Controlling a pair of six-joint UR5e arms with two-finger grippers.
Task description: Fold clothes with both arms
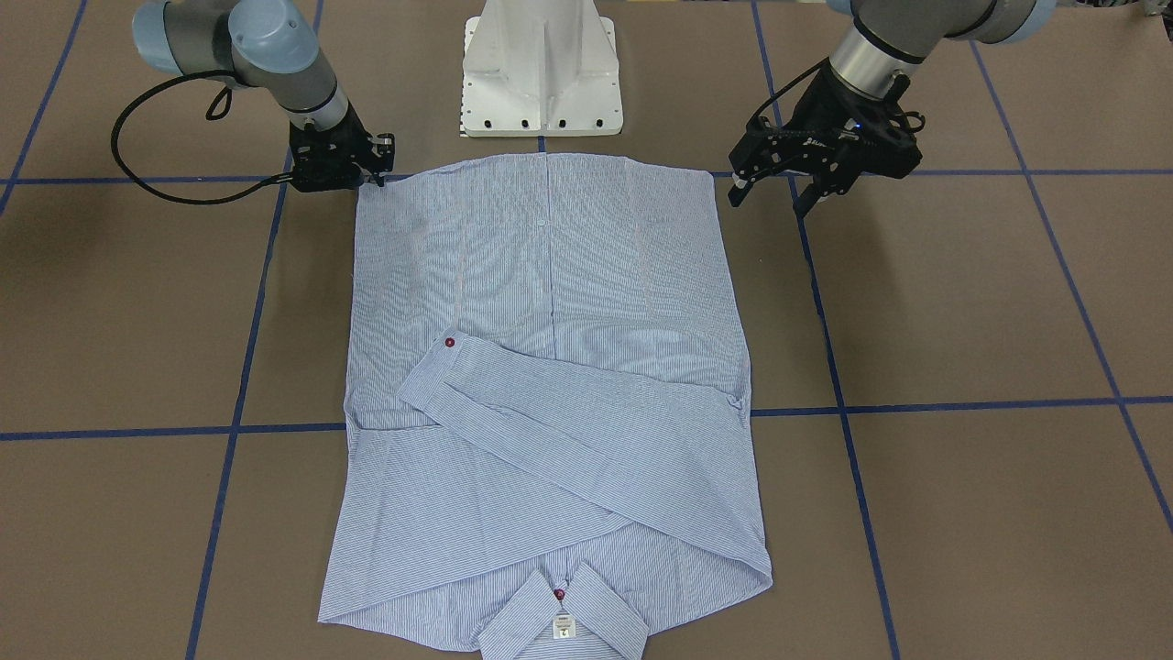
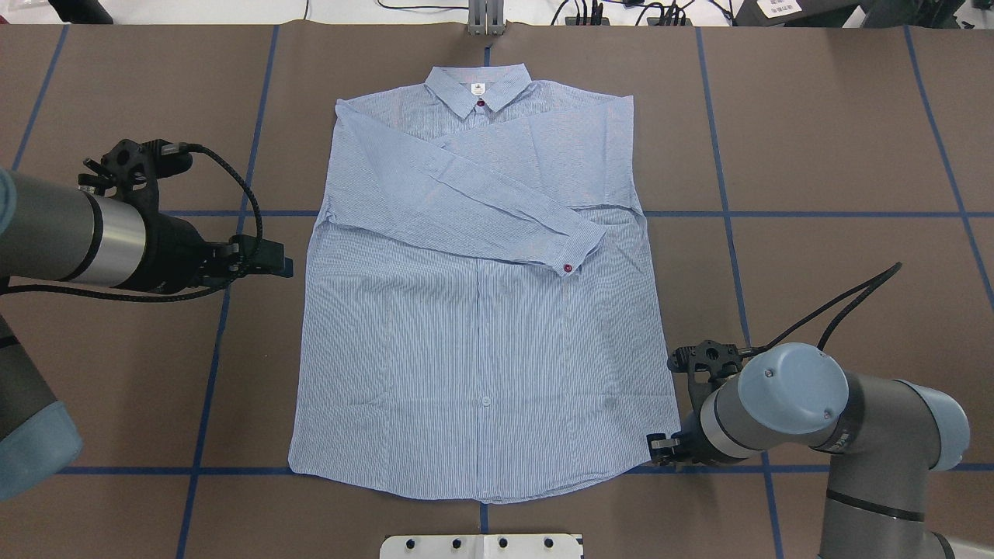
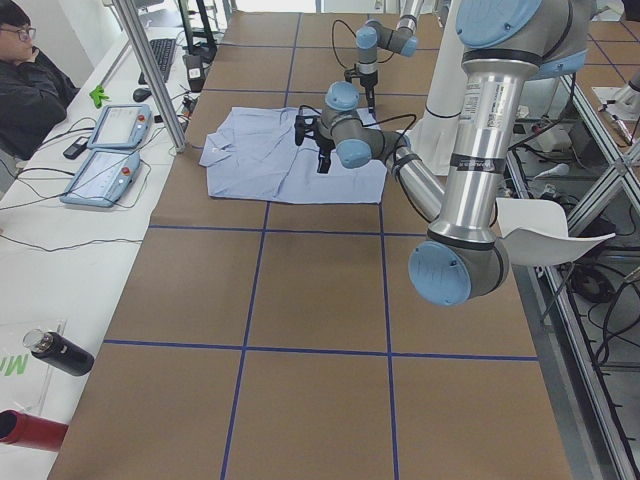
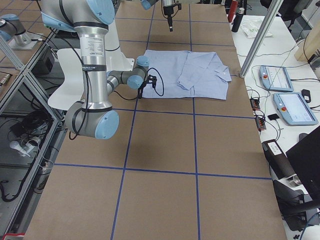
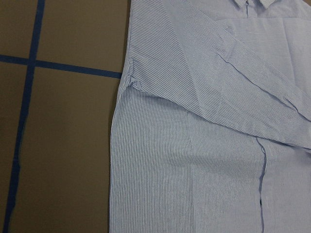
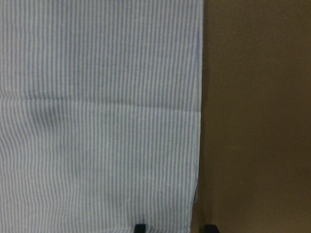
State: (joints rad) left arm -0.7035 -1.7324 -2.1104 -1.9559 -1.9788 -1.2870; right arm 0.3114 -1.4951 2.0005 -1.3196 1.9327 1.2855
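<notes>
The striped light blue shirt (image 2: 481,310) lies flat on the brown table, collar at the far edge, both sleeves crossed over the chest, a red cuff button (image 2: 568,268) showing. My left gripper (image 1: 772,197) hangs open above the bare table, just off the shirt's side edge and holding nothing. My right gripper (image 2: 662,450) sits low at the hem corner nearest the robot's base. In the right wrist view its fingertips (image 6: 140,227) stand apart, with the shirt's edge (image 6: 198,145) running between them.
The white pedestal base (image 1: 541,73) stands just behind the shirt's hem. Blue tape lines (image 2: 776,213) grid the table. A metal post (image 3: 150,70), two pendants (image 3: 105,150) and a seated person (image 3: 30,90) line the far side bench. Bottles (image 3: 55,352) lie at the table's left end.
</notes>
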